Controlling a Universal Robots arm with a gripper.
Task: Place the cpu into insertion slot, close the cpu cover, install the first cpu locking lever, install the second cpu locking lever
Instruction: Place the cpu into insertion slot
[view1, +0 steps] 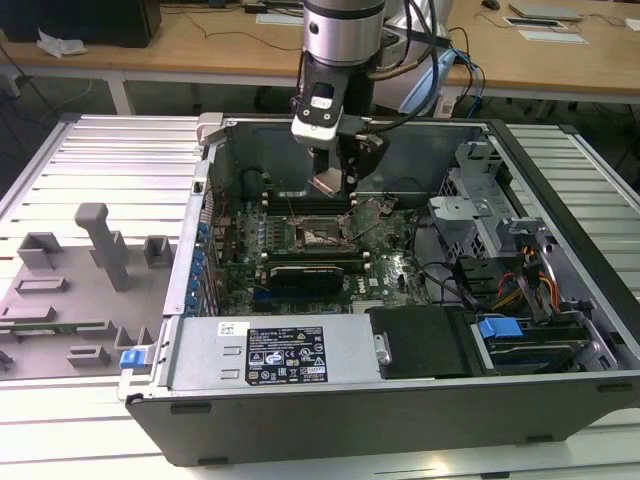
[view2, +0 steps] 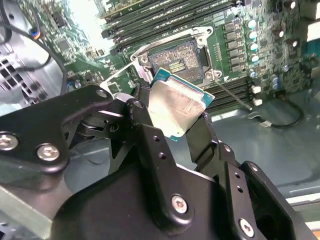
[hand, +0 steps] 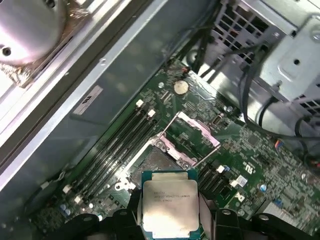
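There, the claw (view1: 328, 180) was clamped on the cpu (view2: 175, 107), holding it tilted in the air just above the open insertion slot (view2: 177, 60) on the green board (view1: 390, 270) inside the computer case (view1: 400, 420), with the cpu cover (hand: 197, 130) swung up beside the slot.

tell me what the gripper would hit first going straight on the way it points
Probably the open insertion slot, with the held cpu touching first: the gripper points down at the board about there, though depth is unclear.
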